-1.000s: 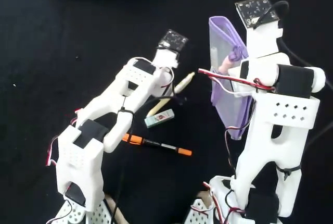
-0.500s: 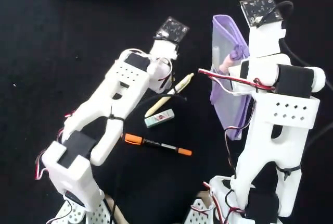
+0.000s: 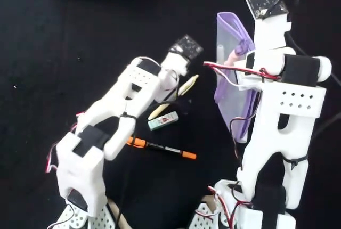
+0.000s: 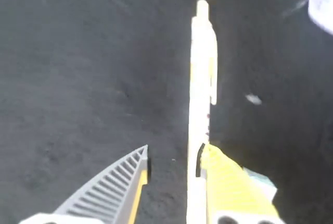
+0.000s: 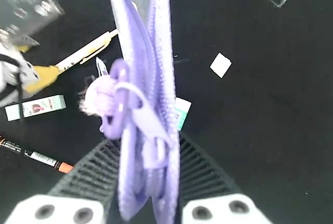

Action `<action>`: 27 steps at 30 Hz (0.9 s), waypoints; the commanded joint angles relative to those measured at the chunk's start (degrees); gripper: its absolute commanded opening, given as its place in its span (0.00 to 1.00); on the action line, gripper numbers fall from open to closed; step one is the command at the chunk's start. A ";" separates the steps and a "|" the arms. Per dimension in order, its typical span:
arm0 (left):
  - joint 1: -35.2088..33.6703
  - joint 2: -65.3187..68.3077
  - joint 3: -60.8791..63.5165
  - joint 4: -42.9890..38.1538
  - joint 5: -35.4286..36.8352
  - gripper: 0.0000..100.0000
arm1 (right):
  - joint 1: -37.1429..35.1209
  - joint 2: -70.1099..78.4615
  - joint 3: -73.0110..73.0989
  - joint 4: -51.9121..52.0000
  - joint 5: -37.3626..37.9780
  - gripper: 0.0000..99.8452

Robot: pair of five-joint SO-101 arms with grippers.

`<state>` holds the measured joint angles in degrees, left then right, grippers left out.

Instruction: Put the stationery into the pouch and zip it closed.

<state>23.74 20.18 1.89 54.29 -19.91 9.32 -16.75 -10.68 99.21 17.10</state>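
Step in hand, by my read: pickup of pen (image 3: 184, 90). Left gripper (image 4: 174, 153) fingers part open astride pen on counter (image 3: 80, 37), nothing gripped. Next: close on barrel, lift, carry to pouch (image 3: 230, 48). Right gripper (image 5: 148, 174) fingers clamped on pouch, holding it up on edge. Right wrist view adds pompom zip-pull (image 5: 99, 99). High view shows eraser (image 3: 163, 120) and marker (image 3: 160, 148) lying loose.

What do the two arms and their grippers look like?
The left arm and the right arm are white blocky shells with black motor sections and rows of small holes. Thin red, black and white cables run along them. Each wrist carries a dark camera board. The left gripper has one grey ribbed finger and one yellow; the right gripper has dark ribbed fingers.
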 commanded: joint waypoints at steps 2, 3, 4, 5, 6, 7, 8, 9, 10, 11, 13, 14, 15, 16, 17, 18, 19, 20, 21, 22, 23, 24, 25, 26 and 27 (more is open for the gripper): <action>2.59 0.70 -2.59 0.53 -0.62 0.18 | 0.79 -0.04 -1.89 1.58 -0.35 0.01; 2.86 0.79 -2.51 0.53 -0.62 0.18 | 0.79 -0.04 -1.80 1.58 -0.35 0.01; 2.86 1.14 -2.42 0.53 -0.62 0.18 | 0.79 -0.04 -1.80 1.58 -0.35 0.01; 2.77 1.23 -2.68 0.53 -0.62 0.18 | 0.79 -0.04 -1.80 1.58 -0.35 0.01; 2.42 1.23 -2.77 0.44 -0.62 0.18 | 0.88 -0.04 -1.80 1.58 -0.35 0.01; 2.24 1.23 -2.77 0.18 -0.70 0.18 | 0.88 -0.13 -1.80 1.58 -0.35 0.01; 2.07 1.23 -2.77 0.09 -1.14 0.18 | 0.88 -0.13 -1.80 1.58 -0.35 0.01; 1.80 1.23 -2.77 0.18 -2.37 0.18 | 0.88 -0.13 -1.80 1.58 -0.35 0.01; 1.71 1.23 -2.59 0.35 -3.69 0.18 | 0.88 -0.13 -1.80 1.58 -0.35 0.01; 1.71 1.23 -2.33 0.26 -4.66 0.18 | 0.88 -0.13 -1.89 1.58 -0.35 0.01; 1.71 1.32 -2.24 0.35 -5.27 0.18 | 0.88 -0.13 -2.07 1.58 -0.35 0.01; 1.63 1.32 -2.24 0.35 -5.36 0.18 | 0.88 -0.13 -2.15 1.58 -0.35 0.01; 1.54 1.32 -2.24 0.44 -5.36 0.18 | 0.88 -0.13 -2.15 1.58 -0.35 0.01; 1.54 1.32 -2.24 0.44 -5.36 0.18 | 0.88 -0.13 -2.15 1.58 -0.35 0.01; 1.54 1.32 -2.24 0.44 -5.36 0.18 | 0.88 -0.13 -2.15 1.58 -0.35 0.01; 1.63 1.41 -2.24 0.44 -5.36 0.17 | 0.88 -0.13 -1.98 1.58 -0.35 0.01; 1.71 1.67 -2.24 0.44 -5.45 0.15 | 0.88 -0.13 -1.89 1.58 -0.35 0.01; 1.80 2.37 -2.51 0.44 -5.45 0.12 | 0.88 -0.13 -1.80 1.58 -0.35 0.01; 1.80 3.25 -2.86 0.18 -5.54 0.09 | 0.88 -0.13 -1.80 1.67 -0.35 0.01; 1.80 4.31 -3.47 0.09 -6.07 0.07 | 0.88 -0.13 -1.80 1.67 -0.35 0.01; 1.80 5.45 -4.70 0.53 -7.38 0.06 | 0.88 -0.13 -1.80 1.67 -0.35 0.01; 1.71 6.68 -5.93 1.23 -8.18 0.06 | 0.88 -0.13 -1.80 1.67 -0.44 0.01; 1.71 7.65 -7.43 2.99 -8.26 0.06 | 0.88 -0.13 -1.80 1.67 -0.70 0.01; 1.71 8.88 -9.27 4.75 -8.35 0.06 | 0.88 -0.13 -1.80 1.67 -1.23 0.01; 1.71 9.93 -11.38 6.68 -8.35 0.05 | 0.88 -0.13 -1.80 1.67 -1.41 0.01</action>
<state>26.11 28.09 -3.47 57.54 -27.47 9.32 -16.75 -10.77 99.21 16.75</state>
